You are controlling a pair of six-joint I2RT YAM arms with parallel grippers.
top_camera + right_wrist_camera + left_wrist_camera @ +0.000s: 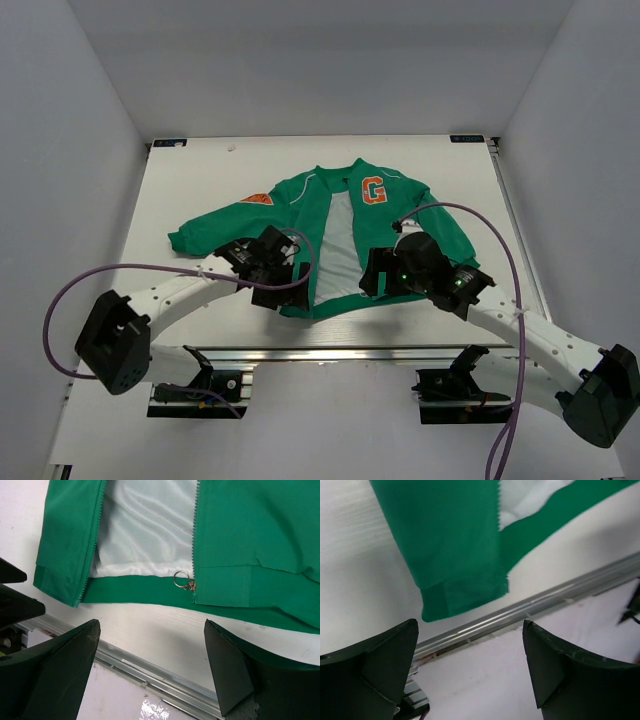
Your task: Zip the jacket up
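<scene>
The green jacket lies flat on the white table with its front unzipped and the pale lining showing. An orange G marks its chest. The right wrist view shows both zipper edges apart, and the metal slider with its ring pull sits at the hem of the right-hand panel. My right gripper hangs open just near of that hem, holding nothing. My left gripper is open and empty too, near of the other panel's hem corner. From above, both grippers hover over the jacket's lower edge.
A metal rail runs along the table's near edge, just below the jacket's hem. White walls enclose the table on the left, right and far sides. Purple cables loop from both arms.
</scene>
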